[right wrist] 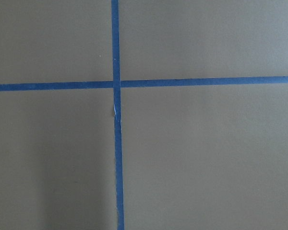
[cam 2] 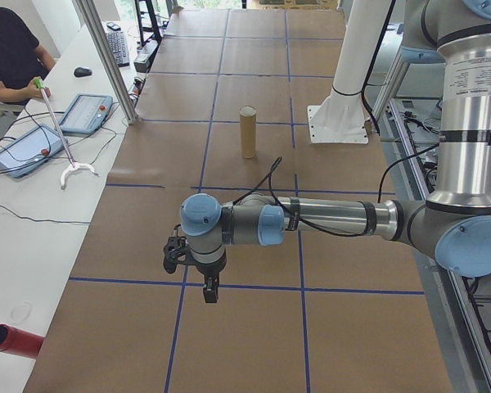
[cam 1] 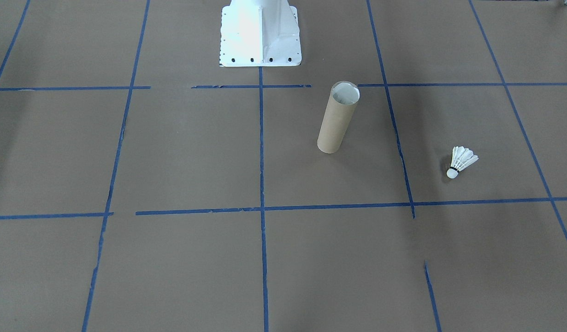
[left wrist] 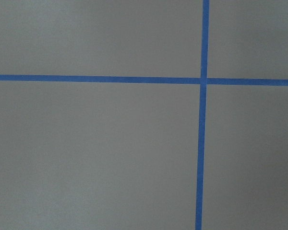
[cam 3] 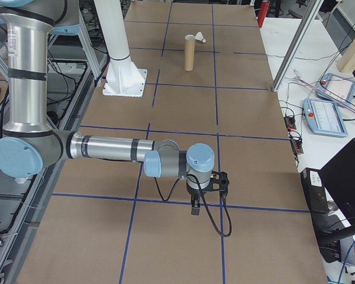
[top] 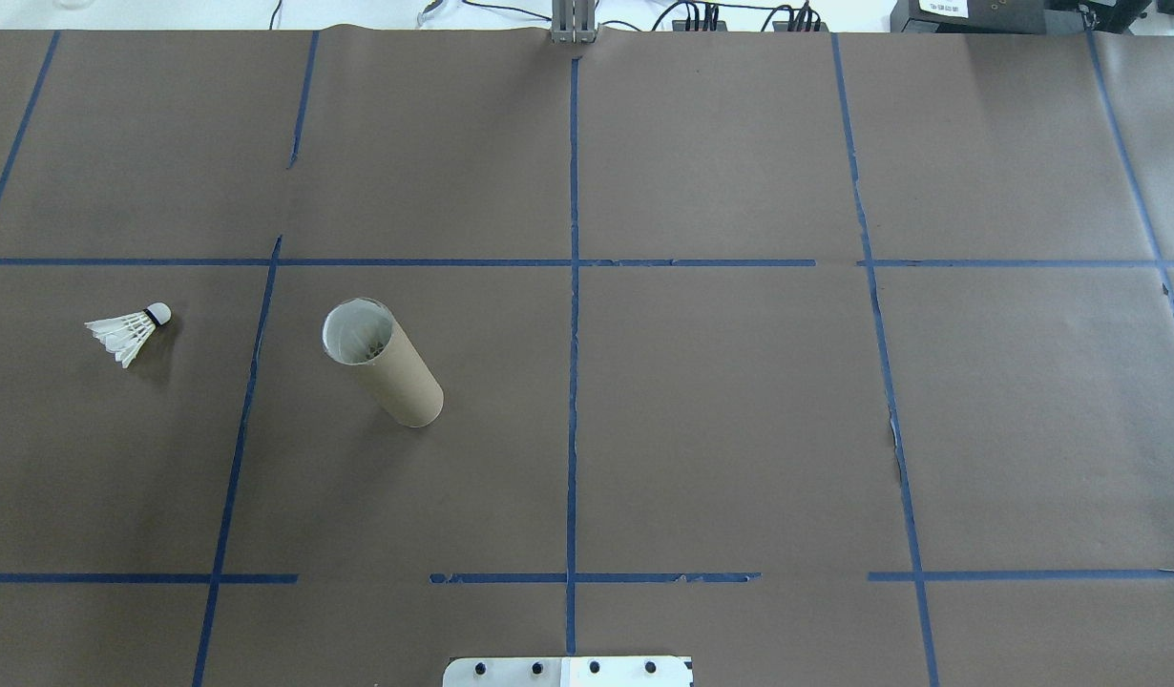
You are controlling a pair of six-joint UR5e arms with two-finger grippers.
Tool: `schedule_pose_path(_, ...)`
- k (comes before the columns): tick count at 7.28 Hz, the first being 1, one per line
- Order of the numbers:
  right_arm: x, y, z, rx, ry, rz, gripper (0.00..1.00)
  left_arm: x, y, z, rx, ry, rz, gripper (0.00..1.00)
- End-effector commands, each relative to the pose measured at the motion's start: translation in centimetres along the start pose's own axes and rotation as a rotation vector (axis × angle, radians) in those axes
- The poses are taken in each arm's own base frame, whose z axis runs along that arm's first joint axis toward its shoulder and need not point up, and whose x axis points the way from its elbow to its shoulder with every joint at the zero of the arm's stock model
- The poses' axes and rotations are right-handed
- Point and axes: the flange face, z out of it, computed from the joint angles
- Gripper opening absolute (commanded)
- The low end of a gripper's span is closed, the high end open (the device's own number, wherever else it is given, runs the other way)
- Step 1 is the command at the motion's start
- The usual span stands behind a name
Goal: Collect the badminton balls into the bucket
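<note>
The bucket (top: 385, 363) stands upright on the brown table (top: 740, 429), left of centre; the shuttlecock (top: 129, 329) lies well apart to its left. Left gripper (cam 2: 209, 288) and right gripper (cam 3: 195, 207) hang above tape lines; whether their fingers are spread, I cannot tell

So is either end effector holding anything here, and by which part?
Nothing is held. The shuttlecock lies alone on the table and the tube stands untouched; both end effectors, left and right, hang far away over bare paper.
</note>
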Motion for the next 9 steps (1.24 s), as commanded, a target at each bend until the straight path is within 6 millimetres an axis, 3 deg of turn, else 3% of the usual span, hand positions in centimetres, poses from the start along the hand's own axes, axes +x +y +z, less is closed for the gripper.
schedule_pose_path(1, 0.0, 0.0, 0.0, 0.000, 0.000, 0.000, 1.00, 0.2, 0.1, -0.2, 0.005, 0.000, 0.004, 1.00)
schedule_pose_path(4, 0.0, 0.0, 0.0, 0.000, 0.000, 0.000, 1.00, 1.4, -1.3, -1.1, 0.028, 0.005, 0.019, 1.00)
schedule_pose_path(5, 0.0, 0.0, -0.1, 0.001, 0.000, -0.001, 1.00, 3.0, -2.7, -2.8, 0.063, 0.009, -0.022, 1.00)
schedule_pose_path(7, 0.0, 0.0, -0.1, 0.001, 0.000, -0.001, 1.00, 9.2, -2.9, -6.3, 0.129, 0.109, -0.046, 1.00)
schedule_pose_path(9, 0.0, 0.0, 0.0, 0.000, 0.000, 0.000, 1.00, 13.7, -2.8, -5.4, 0.096, 0.229, 0.009, 1.00)
